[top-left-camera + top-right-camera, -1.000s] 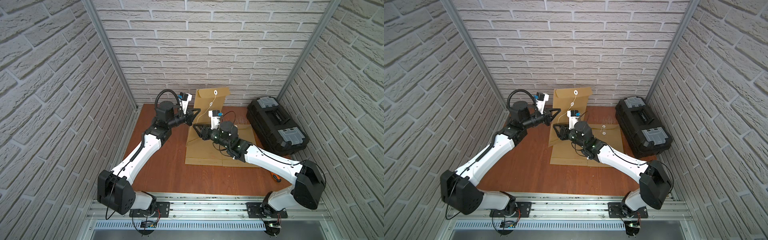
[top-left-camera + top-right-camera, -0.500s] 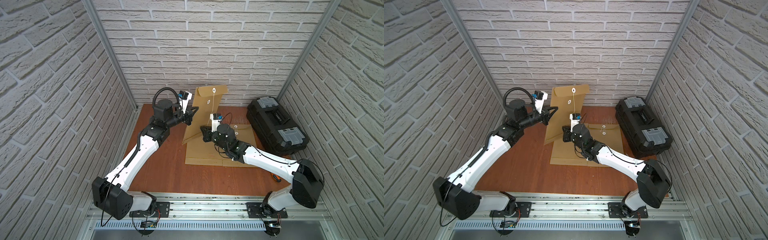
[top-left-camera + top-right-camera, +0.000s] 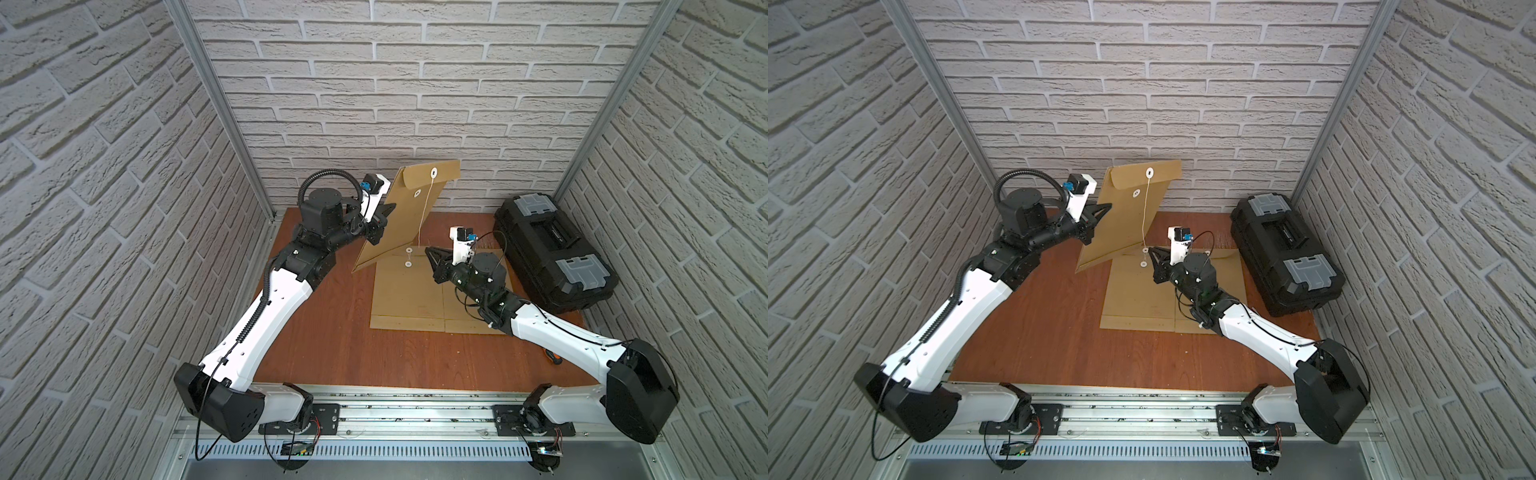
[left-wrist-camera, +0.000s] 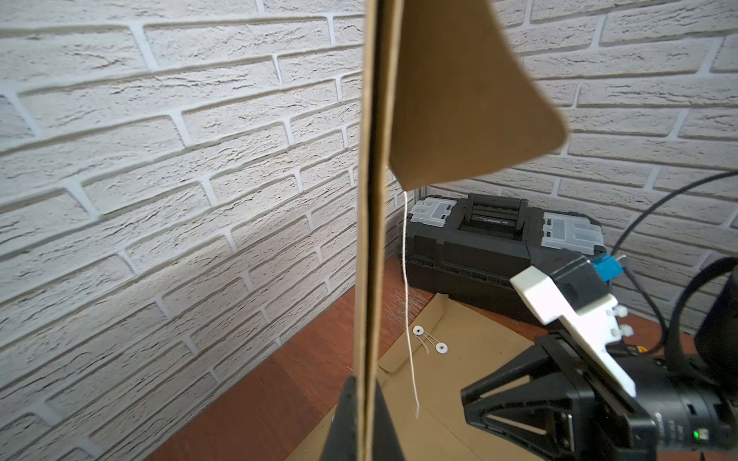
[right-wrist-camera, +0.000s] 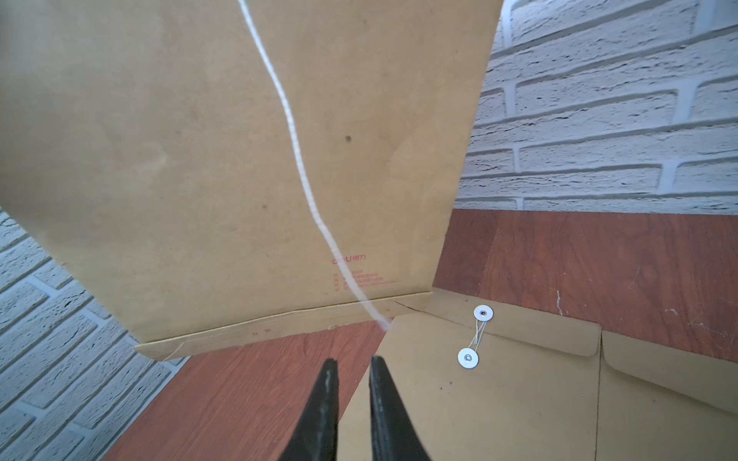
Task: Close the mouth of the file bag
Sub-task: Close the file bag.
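A brown file bag [image 3: 399,220] [image 3: 1121,224] stands tilted on edge above the table, and my left gripper [image 3: 388,211] [image 4: 365,383] is shut on its side edge. Its flap [image 3: 432,174] [image 4: 459,99] at the top stands loose from the bag. A white string [image 3: 424,212] [image 5: 295,139] hangs free from the flap's white disc. My right gripper [image 3: 428,249] [image 5: 353,361] sits low, just short of the string's end. Its jaws stand a narrow gap apart with nothing between them.
Other brown file bags [image 3: 415,295] [image 3: 1142,295] lie flat on the wooden table under the right gripper. A black toolbox [image 3: 552,253] [image 3: 1287,249] stands at the right wall. Brick walls close in three sides. A small orange object [image 3: 552,357] lies beneath the right arm.
The left arm has lifted the file bag higher. The right gripper has drawn back to the right, and its jaws have narrowed.
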`<state>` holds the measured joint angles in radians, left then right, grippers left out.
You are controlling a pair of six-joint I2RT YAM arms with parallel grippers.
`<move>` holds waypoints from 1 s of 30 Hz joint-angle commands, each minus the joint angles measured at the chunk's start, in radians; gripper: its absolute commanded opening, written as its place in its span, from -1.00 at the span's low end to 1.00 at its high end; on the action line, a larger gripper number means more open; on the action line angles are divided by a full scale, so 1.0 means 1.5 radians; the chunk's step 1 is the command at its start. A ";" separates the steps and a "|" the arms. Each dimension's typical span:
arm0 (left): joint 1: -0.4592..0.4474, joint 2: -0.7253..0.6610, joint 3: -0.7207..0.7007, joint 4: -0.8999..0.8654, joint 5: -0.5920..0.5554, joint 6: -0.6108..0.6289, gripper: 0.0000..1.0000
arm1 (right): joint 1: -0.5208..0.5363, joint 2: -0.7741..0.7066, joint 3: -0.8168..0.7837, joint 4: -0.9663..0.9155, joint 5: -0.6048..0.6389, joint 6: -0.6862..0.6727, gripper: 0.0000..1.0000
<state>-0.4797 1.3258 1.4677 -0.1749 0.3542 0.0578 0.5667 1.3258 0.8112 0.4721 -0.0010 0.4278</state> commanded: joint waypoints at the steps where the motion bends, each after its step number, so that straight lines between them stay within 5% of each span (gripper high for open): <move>1: -0.011 -0.008 0.025 0.017 -0.007 0.037 -1.00 | -0.013 -0.018 -0.016 0.083 -0.027 -0.031 -0.62; 7: -0.025 -0.008 0.032 0.007 -0.010 0.046 -1.00 | -0.018 -0.018 -0.018 0.104 -0.075 -0.049 -0.47; 20: -0.036 -0.016 0.038 0.001 -0.015 0.051 -1.00 | -0.026 -0.040 -0.007 0.044 -0.066 -0.121 -0.61; 30: -0.044 -0.018 0.042 -0.003 -0.017 0.055 -1.00 | -0.027 -0.038 0.007 0.001 -0.066 -0.165 -0.47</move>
<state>-0.5392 1.3254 1.4876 -0.2245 0.3325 0.1131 0.5301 1.2785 0.7891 0.4667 -0.1020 0.2173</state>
